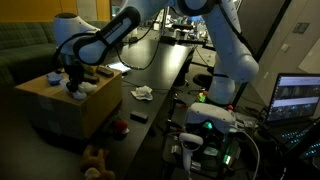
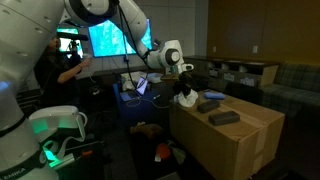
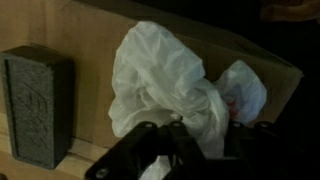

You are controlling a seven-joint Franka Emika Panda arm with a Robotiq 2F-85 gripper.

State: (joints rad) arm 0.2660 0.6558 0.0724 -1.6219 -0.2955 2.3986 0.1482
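My gripper is shut on a crumpled white plastic bag, which bulges out above the dark fingers in the wrist view. The bag hangs just over the top of a cardboard box. A grey rectangular block lies on the box to the left of the bag. In both exterior views the gripper stands over the box with the white bag under it. Two dark blocks rest on the box top.
A crumpled white wad and a small dark object lie on the dark surface beside the box. A soft toy is on the dark surface. A laptop, a couch and a lit screen surround the area.
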